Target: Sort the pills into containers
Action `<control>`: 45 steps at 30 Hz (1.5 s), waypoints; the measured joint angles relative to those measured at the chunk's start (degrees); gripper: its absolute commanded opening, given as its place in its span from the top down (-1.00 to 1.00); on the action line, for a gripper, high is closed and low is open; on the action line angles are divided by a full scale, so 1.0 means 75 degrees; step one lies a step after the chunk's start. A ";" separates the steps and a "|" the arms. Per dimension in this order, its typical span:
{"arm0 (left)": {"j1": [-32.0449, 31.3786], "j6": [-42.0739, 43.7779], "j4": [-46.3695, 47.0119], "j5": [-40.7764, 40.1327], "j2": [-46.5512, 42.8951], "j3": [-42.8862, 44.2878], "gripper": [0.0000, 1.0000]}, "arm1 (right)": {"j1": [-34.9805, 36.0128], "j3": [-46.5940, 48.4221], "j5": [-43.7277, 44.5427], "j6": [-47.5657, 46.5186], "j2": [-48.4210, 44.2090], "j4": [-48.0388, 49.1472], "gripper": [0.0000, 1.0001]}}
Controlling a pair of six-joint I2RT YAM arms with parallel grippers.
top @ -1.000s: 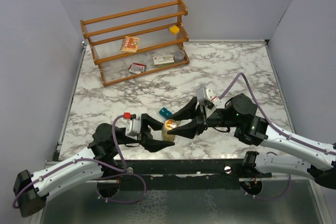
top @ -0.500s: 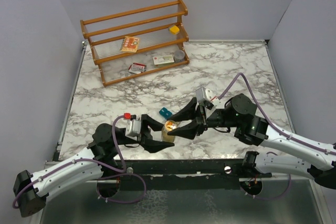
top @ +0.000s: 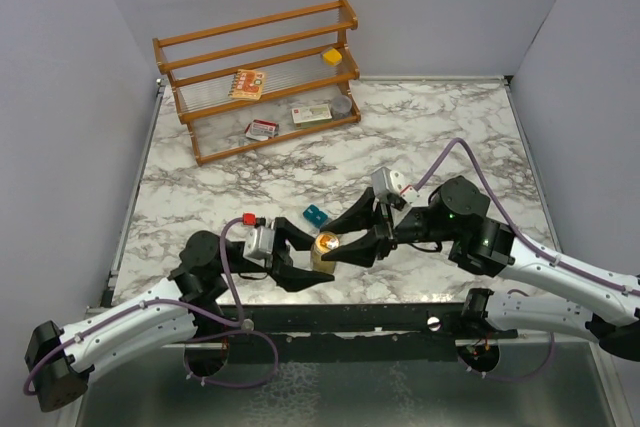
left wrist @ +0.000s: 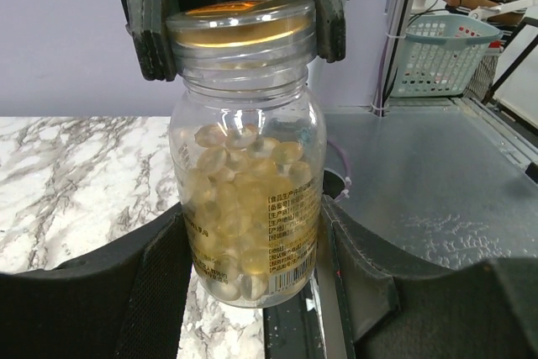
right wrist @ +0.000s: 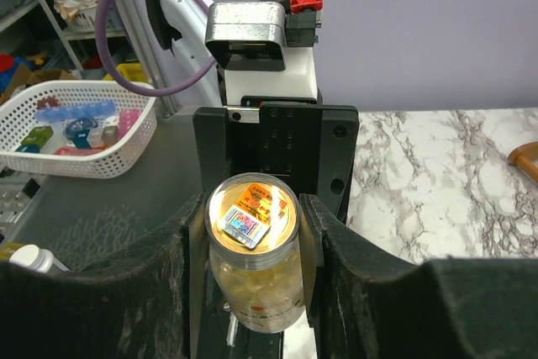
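I have the pill bottle [left wrist: 248, 149] pinched between both arms, just in from the middle of the counter's [top: 450, 127] near edge. My left gripper [left wrist: 252, 233] is clamped on the lower body of the bottle, a finger pressed to each side, holding it upright. My right gripper [right wrist: 252, 233] is closed around the gold lid [right wrist: 250, 208], its pads [left wrist: 150, 35] flush against the rim on both sides.

The bottle is well filled with pale yellow softgels and the lid is on, so I judge the step in hand to be unscrewing it. The containers [top: 315, 214] lie on the marble just beyond the bottle, toward the far edge (only the teal compartment shows clearly from above; the grey ones I cannot make out).

To do this well I would hold the left grip firm so the clear body does not spin. I would turn the right wrist about the bottle's own axis and lift only once the thread lets go. Any sideways pull could tip the bottle and spill softgels over the near edge.
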 measured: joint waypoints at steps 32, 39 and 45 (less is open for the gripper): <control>-0.0015 0.0455 -0.1387 -0.1134 -0.0140 0.0551 1.00 | -0.0003 -0.0015 0.1099 -0.0414 -0.0128 -0.0248 0.97; -0.0017 0.0731 -0.1833 -0.1842 -0.0242 0.0554 1.00 | -0.0032 -0.0015 0.1725 -0.0417 0.0038 -0.0326 0.97; -0.0017 0.1017 -0.2092 -0.2509 -0.0283 0.0554 1.00 | -0.0035 -0.0125 0.2308 -0.0382 0.0149 -0.0137 0.97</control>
